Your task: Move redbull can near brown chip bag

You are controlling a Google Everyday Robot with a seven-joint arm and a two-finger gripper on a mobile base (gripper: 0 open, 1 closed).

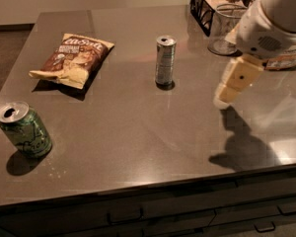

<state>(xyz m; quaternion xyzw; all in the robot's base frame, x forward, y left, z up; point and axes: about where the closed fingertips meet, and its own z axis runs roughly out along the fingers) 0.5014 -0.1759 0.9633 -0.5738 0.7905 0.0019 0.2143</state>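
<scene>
Redbull can (164, 61): upright mid-table (138, 137), well apart from brown chip bag (74, 59), ungrasped. End effector (223, 97): hovering right of can; open. Step: probably approach. Next: reach left, grasp can.

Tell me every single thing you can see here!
redbull can: one, silver-grey, upright in the middle of the table, towards the back
brown chip bag: one, dark brown, lying flat, back left
green can: one, green, near the front left edge
clear cup: one, see-through, back right
black rack: one, black, far back right corner
table: one, dark grey
drawers: several, dark, under the table's front edge
arm: one, white, reaching in from the right
gripper: one, cream, above the table, right of the redbull can
</scene>
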